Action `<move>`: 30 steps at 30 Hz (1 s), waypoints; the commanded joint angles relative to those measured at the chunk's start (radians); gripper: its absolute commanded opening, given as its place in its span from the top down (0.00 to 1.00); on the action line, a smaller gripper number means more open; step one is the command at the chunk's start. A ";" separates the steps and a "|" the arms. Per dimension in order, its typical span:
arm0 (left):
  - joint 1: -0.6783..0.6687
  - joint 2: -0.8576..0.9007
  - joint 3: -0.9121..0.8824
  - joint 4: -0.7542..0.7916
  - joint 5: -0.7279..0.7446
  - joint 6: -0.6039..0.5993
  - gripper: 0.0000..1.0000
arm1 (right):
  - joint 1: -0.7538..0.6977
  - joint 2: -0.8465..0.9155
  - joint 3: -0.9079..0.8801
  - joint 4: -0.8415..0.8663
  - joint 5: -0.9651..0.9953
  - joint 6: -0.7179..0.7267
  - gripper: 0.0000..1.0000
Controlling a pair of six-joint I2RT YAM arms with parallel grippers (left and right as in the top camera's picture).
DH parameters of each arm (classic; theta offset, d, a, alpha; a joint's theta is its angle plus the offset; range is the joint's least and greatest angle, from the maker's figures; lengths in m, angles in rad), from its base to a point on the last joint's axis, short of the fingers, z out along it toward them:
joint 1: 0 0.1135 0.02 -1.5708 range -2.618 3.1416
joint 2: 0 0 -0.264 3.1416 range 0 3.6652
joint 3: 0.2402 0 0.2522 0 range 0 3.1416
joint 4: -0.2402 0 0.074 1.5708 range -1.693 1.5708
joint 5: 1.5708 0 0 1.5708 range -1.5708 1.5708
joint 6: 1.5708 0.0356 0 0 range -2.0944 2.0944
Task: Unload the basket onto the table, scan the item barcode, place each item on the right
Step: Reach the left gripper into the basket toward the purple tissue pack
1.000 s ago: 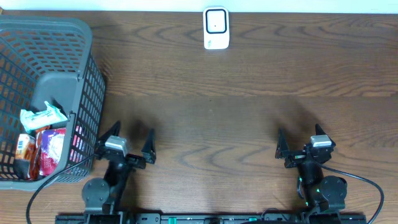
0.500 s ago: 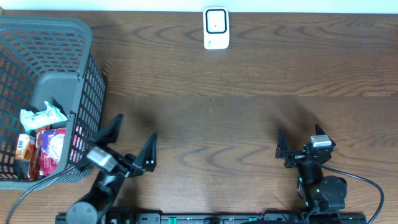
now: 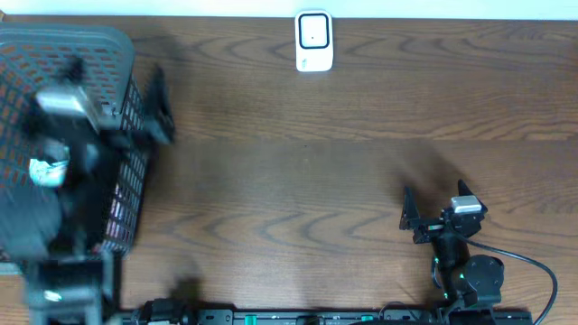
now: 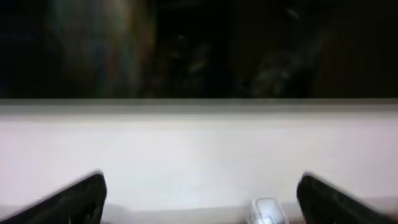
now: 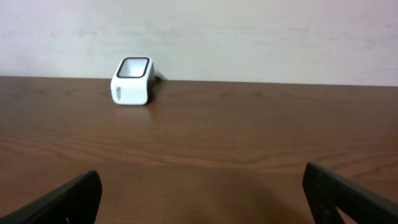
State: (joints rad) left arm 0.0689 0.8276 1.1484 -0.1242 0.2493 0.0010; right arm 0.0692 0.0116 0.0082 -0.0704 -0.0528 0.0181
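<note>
The white barcode scanner (image 3: 313, 41) stands at the table's far edge, and shows again as the scanner (image 5: 132, 81) and, blurred, as the scanner (image 4: 264, 212). Items lie in the grey mesh basket (image 3: 99, 41) at the left; only a white packet (image 3: 45, 171) shows past the arm. My left gripper (image 3: 116, 86) is raised over the basket, blurred, open and empty; its view has the left gripper (image 4: 202, 205) facing the wall. My right gripper (image 3: 433, 203) rests open near the front right, empty, seen as the right gripper (image 5: 202, 199) facing the scanner.
The brown wooden table (image 3: 316, 181) runs between basket and right arm. A pale wall (image 5: 249, 31) rises behind the scanner. The left arm's body covers much of the basket's inside. A black cable (image 3: 533, 266) loops by the right arm's base.
The left arm has swung up and left from its rest at the front, now blurred above the basket. Both grippers stay open. The right arm has not moved.
</note>
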 commanded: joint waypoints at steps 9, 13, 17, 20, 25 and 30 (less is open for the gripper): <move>0.428 0.555 0.644 -0.819 -0.166 0.128 0.02 | -0.005 -0.006 -0.003 -0.001 0.002 0.010 0.01; 0.509 0.616 0.643 -0.895 -0.267 0.064 0.02 | -0.005 -0.006 -0.003 -0.001 0.002 0.010 0.01; 0.597 0.687 0.643 -0.948 -0.257 -0.216 0.02 | -0.005 -0.006 -0.003 -0.001 0.002 0.010 0.01; 0.620 0.732 0.642 -0.995 -0.120 -0.341 0.02 | -0.005 -0.006 -0.003 -0.001 0.002 0.010 0.01; 0.614 0.837 0.636 -1.080 -0.119 -0.371 0.02 | -0.005 -0.006 -0.003 -0.001 0.002 0.010 0.01; 0.612 0.985 0.636 -1.242 -0.369 -0.597 0.02 | -0.005 -0.006 -0.003 -0.001 0.002 0.010 0.01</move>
State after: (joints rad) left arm 0.6827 1.7386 1.7733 -1.3079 0.0433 -0.4301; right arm 0.0692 0.0116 0.0082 -0.0696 -0.0528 0.0181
